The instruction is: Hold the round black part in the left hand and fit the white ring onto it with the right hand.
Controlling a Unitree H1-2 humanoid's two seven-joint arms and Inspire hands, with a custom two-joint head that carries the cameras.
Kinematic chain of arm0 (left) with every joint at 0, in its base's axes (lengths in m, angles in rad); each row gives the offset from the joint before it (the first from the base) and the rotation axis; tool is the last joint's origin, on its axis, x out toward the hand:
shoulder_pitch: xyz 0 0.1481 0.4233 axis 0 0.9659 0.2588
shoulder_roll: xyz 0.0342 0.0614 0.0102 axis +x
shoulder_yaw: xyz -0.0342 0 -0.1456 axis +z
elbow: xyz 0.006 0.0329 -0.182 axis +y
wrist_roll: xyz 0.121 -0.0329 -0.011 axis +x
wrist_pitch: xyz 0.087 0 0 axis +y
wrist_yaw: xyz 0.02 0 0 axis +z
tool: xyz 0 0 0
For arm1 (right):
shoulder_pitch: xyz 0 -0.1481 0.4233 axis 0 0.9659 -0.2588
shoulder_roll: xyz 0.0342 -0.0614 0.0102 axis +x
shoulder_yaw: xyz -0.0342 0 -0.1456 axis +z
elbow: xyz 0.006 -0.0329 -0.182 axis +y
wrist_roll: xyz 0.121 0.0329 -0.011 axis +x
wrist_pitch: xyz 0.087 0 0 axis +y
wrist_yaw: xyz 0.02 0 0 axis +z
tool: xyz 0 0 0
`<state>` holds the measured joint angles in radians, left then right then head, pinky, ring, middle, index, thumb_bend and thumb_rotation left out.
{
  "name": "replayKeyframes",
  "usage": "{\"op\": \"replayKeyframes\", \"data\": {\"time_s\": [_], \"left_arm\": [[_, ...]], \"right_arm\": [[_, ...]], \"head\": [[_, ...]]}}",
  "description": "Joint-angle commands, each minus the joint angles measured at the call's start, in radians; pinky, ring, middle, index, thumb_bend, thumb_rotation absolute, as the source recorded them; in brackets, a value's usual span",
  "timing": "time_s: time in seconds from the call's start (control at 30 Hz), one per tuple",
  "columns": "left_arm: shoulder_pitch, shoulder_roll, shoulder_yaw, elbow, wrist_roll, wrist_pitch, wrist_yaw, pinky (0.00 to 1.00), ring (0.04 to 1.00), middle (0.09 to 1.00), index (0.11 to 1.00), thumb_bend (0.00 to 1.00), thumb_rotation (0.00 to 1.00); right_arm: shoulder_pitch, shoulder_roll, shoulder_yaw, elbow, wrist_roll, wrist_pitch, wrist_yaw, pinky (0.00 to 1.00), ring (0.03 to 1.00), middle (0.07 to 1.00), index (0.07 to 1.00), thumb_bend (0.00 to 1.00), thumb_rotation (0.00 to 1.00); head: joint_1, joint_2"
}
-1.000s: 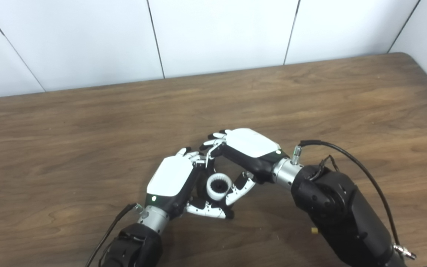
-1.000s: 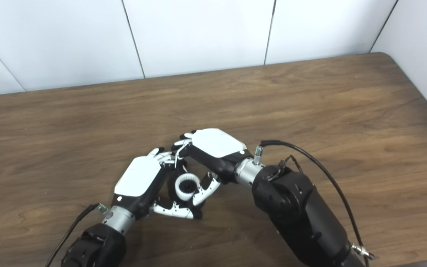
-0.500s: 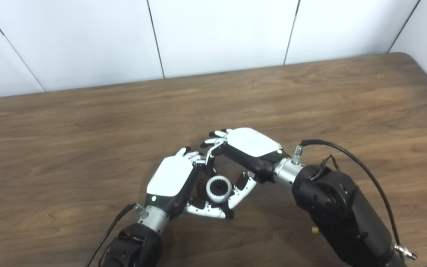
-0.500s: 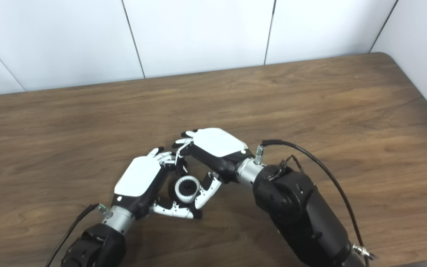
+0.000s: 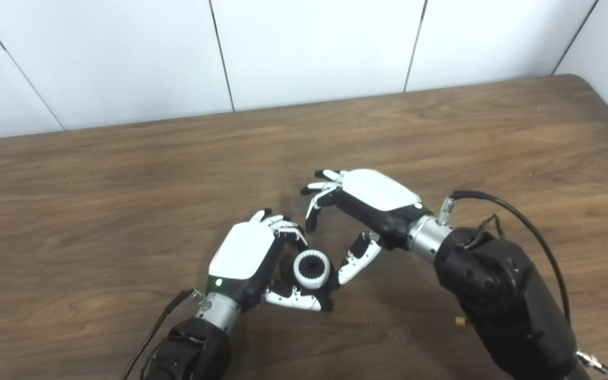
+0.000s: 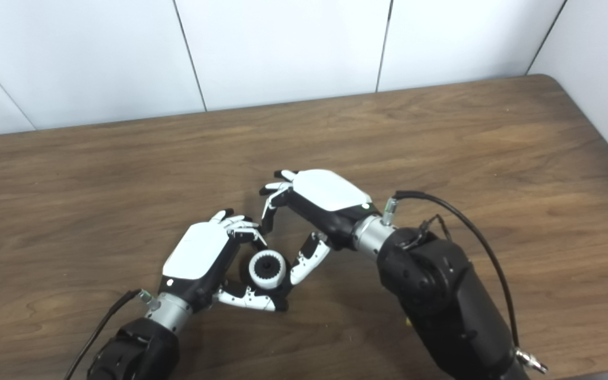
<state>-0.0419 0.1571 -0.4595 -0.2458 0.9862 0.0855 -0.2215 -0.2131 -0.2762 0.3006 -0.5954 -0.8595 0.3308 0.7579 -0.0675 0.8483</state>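
My left hand (image 5: 246, 258) is shut on the round black part (image 5: 288, 268), held just above the wooden table (image 5: 124, 200). The white ring (image 5: 312, 269) sits around the black part's toothed end, which shows dark in the ring's middle. My right hand (image 5: 367, 203) is open and empty, a little up and to the right of the ring. Its thumb (image 5: 354, 258) hangs close beside the ring without clearly touching it. Most of the black part is hidden behind my left hand's fingers. The ring also shows in the right eye view (image 6: 268, 269).
The table's far edge meets a white panelled wall (image 5: 309, 47). A small yellow piece sticks out from my right forearm. A black cable (image 5: 515, 221) loops off the right wrist.
My right hand has let go of the white ring and drawn back up and to the right, fingers spread. The ring stays on the black part in my left hand.
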Motion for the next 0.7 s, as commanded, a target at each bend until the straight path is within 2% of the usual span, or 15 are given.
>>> {"op": "replayKeyframes", "data": {"time_s": [0.0, 0.33, 0.67], "left_arm": [[-0.013, 0.005, 0.006, -0.001, 0.003, -0.004, 0.004, 0.96, 0.86, 0.763, 0.484, 0.52, 0.05], [-0.019, 0.011, 0.026, -0.003, -0.009, 0.007, -0.009, 0.95, 0.858, 0.767, 0.485, 0.52, 0.06], [-0.023, 0.011, 0.057, -0.018, -0.035, 0.031, -0.054, 0.96, 0.861, 0.789, 0.496, 0.52, 0.07]], "right_arm": [[-0.04, -0.016, -0.028, -0.049, 0.009, 0.009, 0.003, 1.0, 0.982, 0.887, 0.592, 1.0, 0.2], [-0.061, -0.057, -0.094, -0.098, 0.023, 0.076, 0.049, 1.0, 0.991, 0.903, 0.608, 1.0, 0.2], [-0.055, -0.054, -0.106, -0.097, 0.019, 0.093, 0.038, 1.0, 0.989, 0.903, 0.611, 1.0, 0.21]], "head": [[-0.001, 0.002], [-0.001, -0.002], [0.003, -0.004]]}}
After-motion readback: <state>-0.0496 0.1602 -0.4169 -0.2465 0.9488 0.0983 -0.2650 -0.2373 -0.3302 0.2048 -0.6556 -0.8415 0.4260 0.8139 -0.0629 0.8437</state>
